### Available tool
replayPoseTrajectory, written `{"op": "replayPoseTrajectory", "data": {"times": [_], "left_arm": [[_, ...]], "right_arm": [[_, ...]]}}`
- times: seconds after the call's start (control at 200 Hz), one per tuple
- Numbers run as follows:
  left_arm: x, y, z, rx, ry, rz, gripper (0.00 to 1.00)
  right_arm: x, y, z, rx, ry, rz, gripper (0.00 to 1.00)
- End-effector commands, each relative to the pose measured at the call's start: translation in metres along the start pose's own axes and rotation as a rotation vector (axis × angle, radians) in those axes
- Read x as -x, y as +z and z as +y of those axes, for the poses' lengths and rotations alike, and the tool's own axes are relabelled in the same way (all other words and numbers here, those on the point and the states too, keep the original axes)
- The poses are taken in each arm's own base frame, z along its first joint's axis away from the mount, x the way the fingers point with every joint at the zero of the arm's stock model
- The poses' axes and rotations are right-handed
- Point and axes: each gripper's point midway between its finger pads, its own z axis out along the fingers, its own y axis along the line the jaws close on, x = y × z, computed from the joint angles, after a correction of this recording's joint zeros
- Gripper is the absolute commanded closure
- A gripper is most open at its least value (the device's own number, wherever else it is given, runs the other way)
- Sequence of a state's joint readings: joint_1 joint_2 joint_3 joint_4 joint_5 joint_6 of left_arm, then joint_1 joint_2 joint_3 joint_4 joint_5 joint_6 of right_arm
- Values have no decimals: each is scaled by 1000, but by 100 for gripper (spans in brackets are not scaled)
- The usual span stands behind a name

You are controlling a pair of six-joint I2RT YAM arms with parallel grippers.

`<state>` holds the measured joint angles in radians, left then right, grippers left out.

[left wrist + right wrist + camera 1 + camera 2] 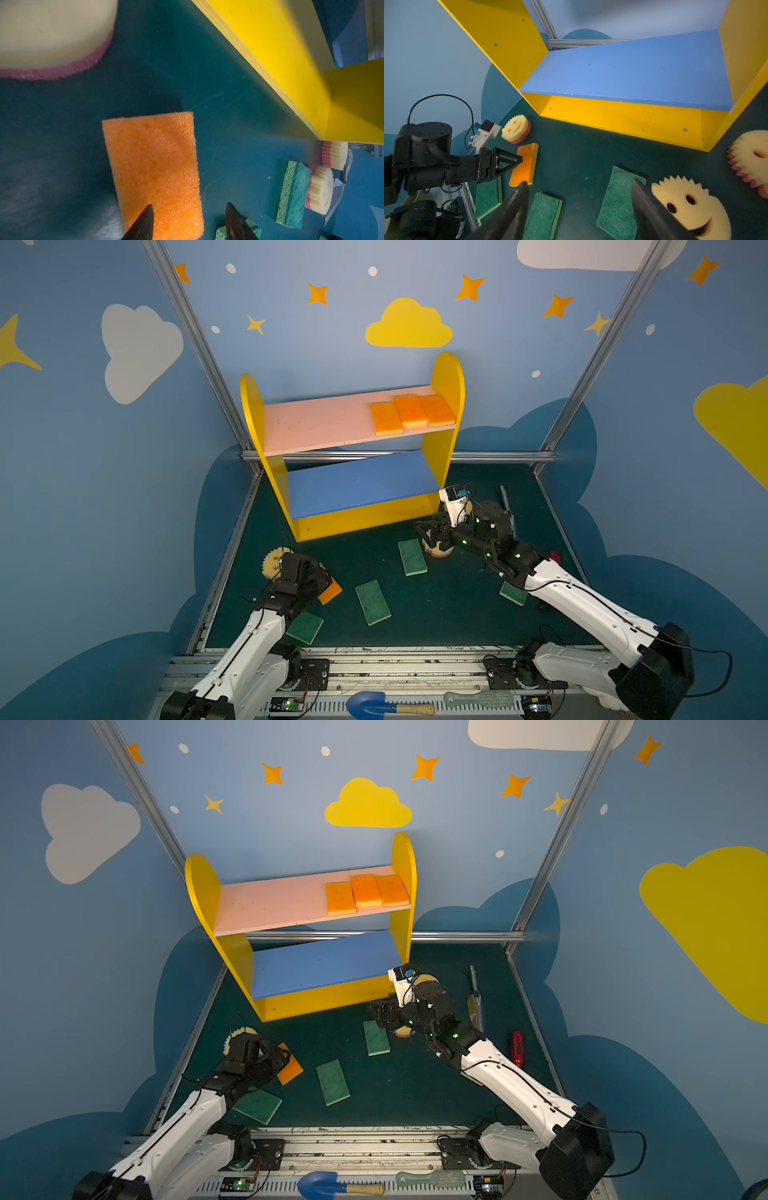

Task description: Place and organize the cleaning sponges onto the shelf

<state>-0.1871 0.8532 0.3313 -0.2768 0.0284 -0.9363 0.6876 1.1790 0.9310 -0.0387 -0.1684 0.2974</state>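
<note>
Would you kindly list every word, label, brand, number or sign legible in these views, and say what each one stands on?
None can be read in any view.
Red cylinder: dark marks along its side, perhaps print, too blurred to read.
Round yellow sponge: only a cut-out smiley face, no letters.
Shelf and the orange sponges on its pink board: no lettering seen.
</note>
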Motion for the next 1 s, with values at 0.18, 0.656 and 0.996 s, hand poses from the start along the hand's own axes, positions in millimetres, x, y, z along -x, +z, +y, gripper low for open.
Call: {"op": "replayPoseTrajectory", "data": {"times": [0.18,0.656,0.996], "left_arm": [[-19,10,-11,-2,27,38,34],[-30,30,-13,92,86,61,29],[1,-7,-38,14,151,-42,66]], "right_arm": [[-11,9,-4,9,31,32,24],[-16,10,-6,2,33,45,24],[-20,12,-7,6,33,55,26]]}}
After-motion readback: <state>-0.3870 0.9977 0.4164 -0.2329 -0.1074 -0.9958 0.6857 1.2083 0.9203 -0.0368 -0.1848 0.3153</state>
